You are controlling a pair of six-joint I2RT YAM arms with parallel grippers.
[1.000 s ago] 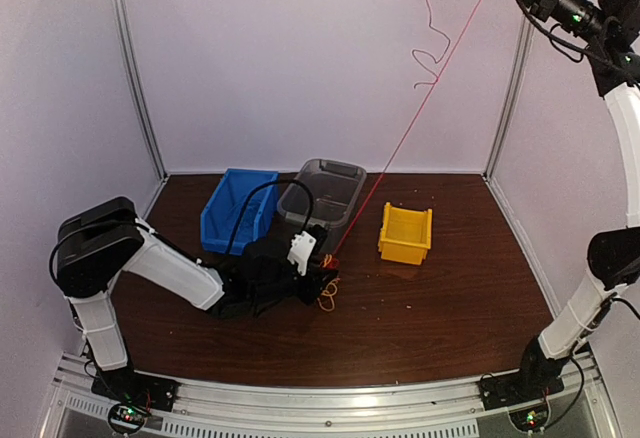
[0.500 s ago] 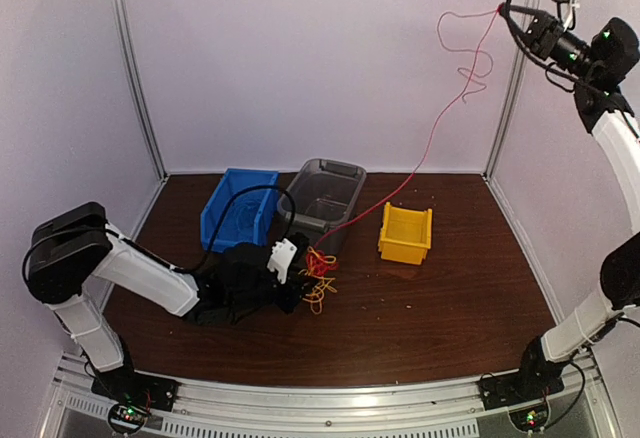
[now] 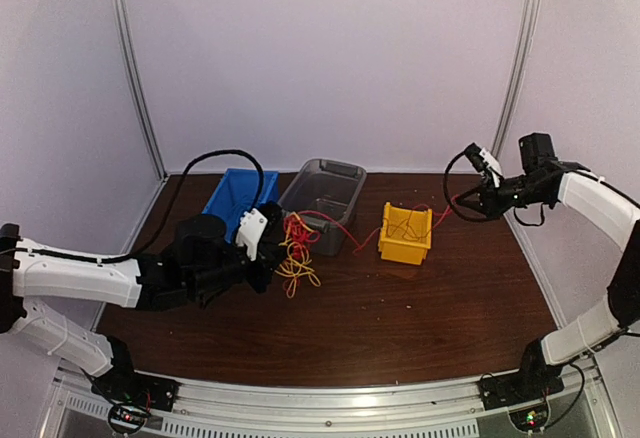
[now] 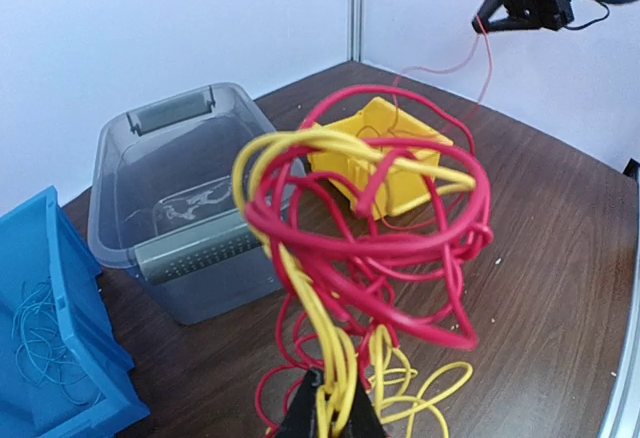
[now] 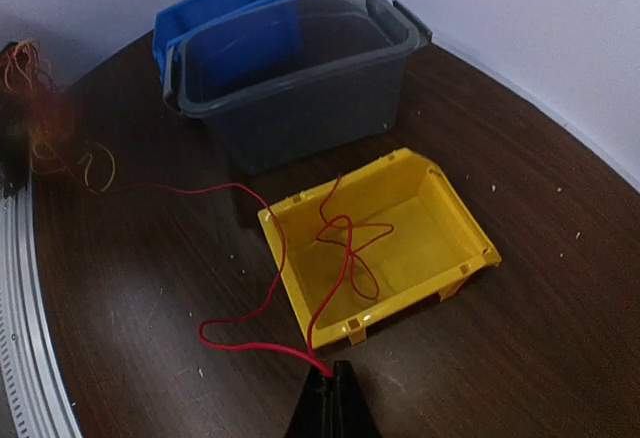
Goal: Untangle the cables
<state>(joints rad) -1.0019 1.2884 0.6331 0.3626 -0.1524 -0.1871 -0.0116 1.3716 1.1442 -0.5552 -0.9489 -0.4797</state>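
Walls (image 3: 330,58): pale lilac panels with metal posts close off the back and both sides.
Bench (image 3: 420,308): dark brown wood grain, with a metal rail along the near edge.
Left arm (image 3: 80,278): white and black, stretched low across the bench from the left toward the middle.
Right arm (image 3: 600,198): white, rising at the right edge and bent inward above the bench.
Grey bin (image 3: 322,203): translucent, at the back in the middle, between the other two bins and just beside the blue one.
Blue bin (image 3: 232,196): at the back left; the left wrist view shows thin pale strands lying on its floor.
Yellow bin (image 3: 405,235): smallest of the three, right of the grey bin and apart from it.
Cables (image 4: 370,218): a tangle of red and yellow strands bunched at the tips of the left fingers, in front of the grey bin, with yellow loops hanging above the bench.
Red cable (image 5: 255,346): one strand runs from the tangle across the bench to the right fingers, and its loose end hangs from them, curling over the yellow bin.
Left fingers (image 4: 325,403): closed, pinching red and yellow strands of the cables.
Right fingers (image 5: 330,388): pressed together on the red cable, just to the right of the yellow bin.
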